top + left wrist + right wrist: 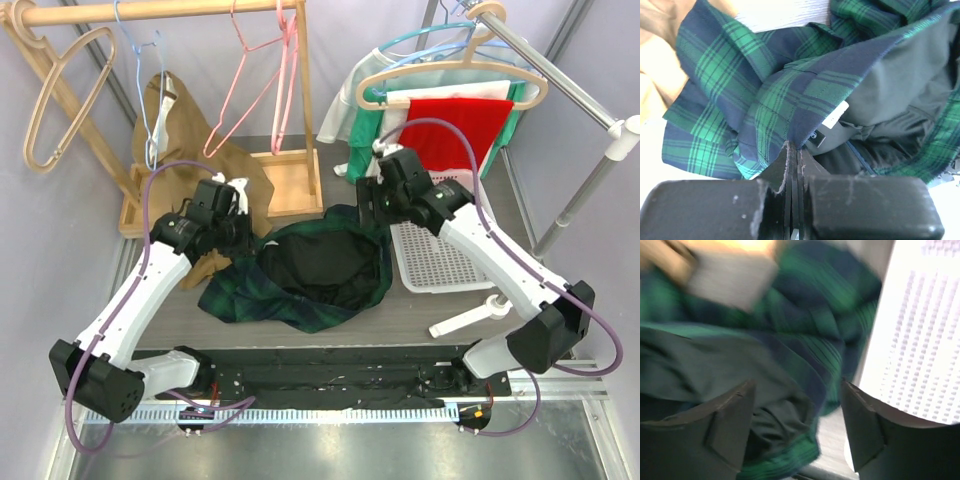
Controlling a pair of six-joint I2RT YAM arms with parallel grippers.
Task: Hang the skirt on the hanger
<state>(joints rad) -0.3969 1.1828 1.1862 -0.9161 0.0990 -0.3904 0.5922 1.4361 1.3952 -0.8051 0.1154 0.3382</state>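
Currently my left gripper clenches the skirt at its waistband; my right gripper gapes, empty. I should pinch the opposite rim squarely.

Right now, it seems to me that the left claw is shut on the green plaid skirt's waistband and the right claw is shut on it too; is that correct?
Not quite: the right claw is open, its fingers standing apart over the skirt, as the right wrist view shows. The left claw is indeed shut on the skirt's waistband.
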